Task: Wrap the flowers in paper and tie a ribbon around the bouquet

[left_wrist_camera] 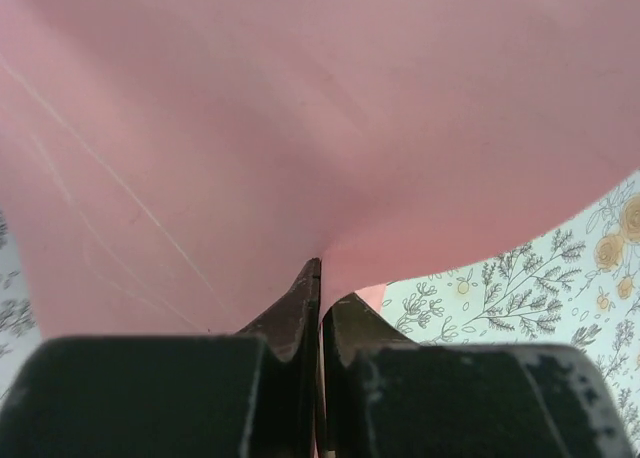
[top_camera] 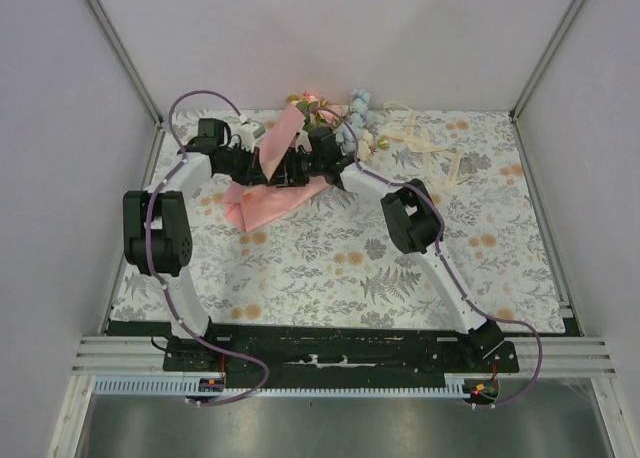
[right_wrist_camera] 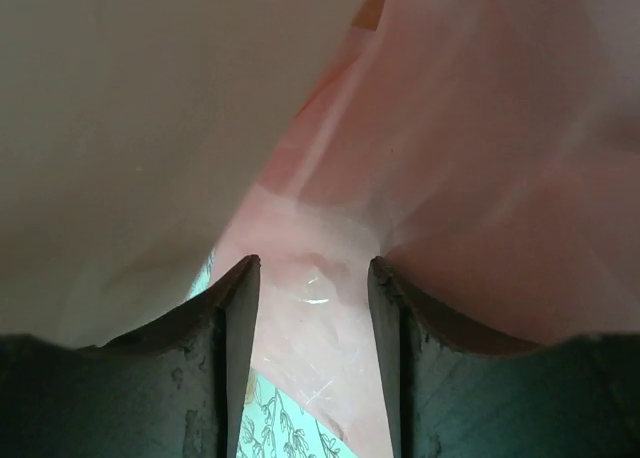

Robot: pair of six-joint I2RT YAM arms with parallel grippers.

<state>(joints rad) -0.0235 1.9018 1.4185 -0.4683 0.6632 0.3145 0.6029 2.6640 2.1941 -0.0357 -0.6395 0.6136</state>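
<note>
The salmon-pink paper lies at the back left of the table, with one flap lifted. The flowers poke out behind it, pink and pale blue blooms showing. My left gripper is shut on the paper's edge; in the left wrist view its jaws pinch the sheet, which fills that view. My right gripper faces it from the right. Its jaws stand apart, with folds of paper between and beyond them. The cream ribbon lies loose at the back right.
The floral tablecloth covers the table. Grey walls and metal frame posts close in the back and sides. Both arms' elbows stand out to the sides of the grippers. Purple cables loop over the left arm.
</note>
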